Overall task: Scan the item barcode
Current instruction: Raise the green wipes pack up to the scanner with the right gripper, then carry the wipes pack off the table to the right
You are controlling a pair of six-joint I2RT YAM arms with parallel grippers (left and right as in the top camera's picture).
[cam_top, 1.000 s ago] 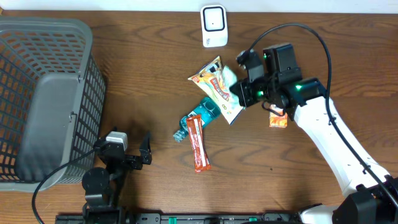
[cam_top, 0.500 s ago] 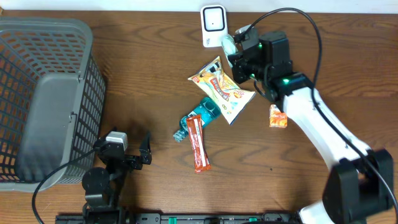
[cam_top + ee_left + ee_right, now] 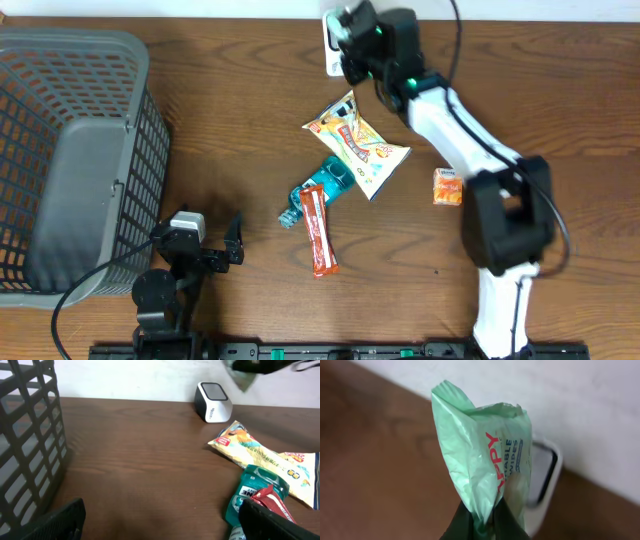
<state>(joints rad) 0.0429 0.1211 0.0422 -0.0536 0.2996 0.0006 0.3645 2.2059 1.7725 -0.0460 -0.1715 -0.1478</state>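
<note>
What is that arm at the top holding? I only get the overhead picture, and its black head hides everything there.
Observer: The right gripper pinches a pale green wipes packet by one end.
Operator: Is it close to that white box?
Observer: Yes, the white scanner shows right behind the packet in the right wrist view.
Operator: Touching it?
Observer: Apparently not. The left wrist view shows the packet in the air, above and right of the scanner.

White-linked, black-jointed right arm [image 3: 452, 112], black right gripper [image 3: 482, 525]; all-black left arm [image 3: 160, 295], grey camera block [image 3: 186, 222], thin black cable [image 3: 100, 270].
</note>
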